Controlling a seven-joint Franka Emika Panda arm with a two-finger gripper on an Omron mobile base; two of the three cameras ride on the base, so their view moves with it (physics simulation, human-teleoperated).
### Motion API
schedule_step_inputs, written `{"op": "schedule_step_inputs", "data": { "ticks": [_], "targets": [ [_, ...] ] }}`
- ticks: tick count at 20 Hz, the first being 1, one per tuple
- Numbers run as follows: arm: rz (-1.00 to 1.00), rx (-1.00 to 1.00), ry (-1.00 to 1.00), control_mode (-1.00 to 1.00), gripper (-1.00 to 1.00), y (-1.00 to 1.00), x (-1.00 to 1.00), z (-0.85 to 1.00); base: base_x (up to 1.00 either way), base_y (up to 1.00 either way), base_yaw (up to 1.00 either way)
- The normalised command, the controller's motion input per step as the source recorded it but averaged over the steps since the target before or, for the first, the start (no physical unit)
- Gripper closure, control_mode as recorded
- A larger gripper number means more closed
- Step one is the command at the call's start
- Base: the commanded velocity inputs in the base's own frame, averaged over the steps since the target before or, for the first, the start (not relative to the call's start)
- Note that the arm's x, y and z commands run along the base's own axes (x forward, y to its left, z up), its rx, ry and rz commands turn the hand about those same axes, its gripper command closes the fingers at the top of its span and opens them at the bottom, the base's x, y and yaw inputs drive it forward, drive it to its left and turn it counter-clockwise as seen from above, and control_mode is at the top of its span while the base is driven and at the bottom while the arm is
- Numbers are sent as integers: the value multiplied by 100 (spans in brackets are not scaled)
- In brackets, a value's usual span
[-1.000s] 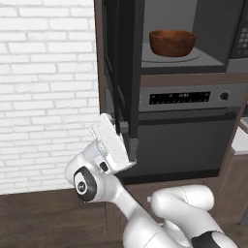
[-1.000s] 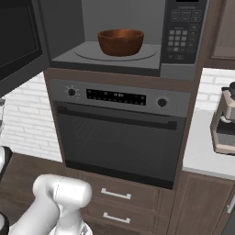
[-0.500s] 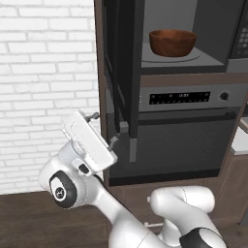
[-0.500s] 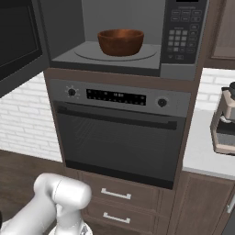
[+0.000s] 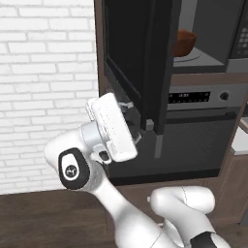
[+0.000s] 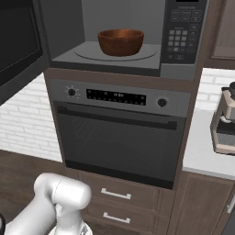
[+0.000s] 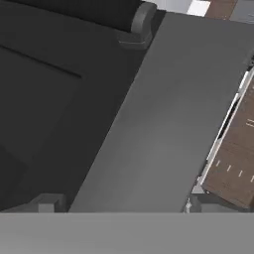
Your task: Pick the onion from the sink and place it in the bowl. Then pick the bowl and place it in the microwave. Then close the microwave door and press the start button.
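The bowl (image 6: pixel 120 41) is seen in the upper middle of the right base view, set on the round plate inside the open microwave (image 6: pixel 66 56), above the steel wall oven (image 6: pixel 120 133). In the left base view the bowl (image 5: pixel 185 42) is glimpsed at the upper right, partly hidden behind the edge of the microwave door (image 5: pixel 140 63), which is swung out toward the camera and fills the upper middle of the frame. The claw (image 5: pixel 134 122) is found in the middle of that view, just beside the lower edge of the door, well below and to the left of the bowl; nothing is held, and its fingers are spread wide apart. In the hand view the dark door panel (image 7: pixel 64 99) is seen close up, with one finger tip (image 7: pixel 47 202) at the lower left and the other at the lower right. A coffee machine (image 6: pixel 224 121) is seen on the worktop (image 6: pixel 204 151) at the right edge of the right base view
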Motion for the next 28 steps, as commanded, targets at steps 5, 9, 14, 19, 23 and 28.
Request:
{"op": "schedule_step_inputs", "data": {
  "ticks": [5,9,14,19,23,28],
  "targets": [
    [28,40,-26,-100,-100,-100,-23,8,0,0,0],
    [30,39,-12,-100,-100,-100,1,17,0,0,0],
    [32,28,-3,-100,-100,-94,46,22,0,0,0],
    [39,19,-4,-100,-100,-66,77,13,0,0,0],
    [43,8,0,-100,-100,-14,100,11,0,0,0],
    [32,6,2,-100,-100,-6,100,16,0,0,0]
  ]
}}
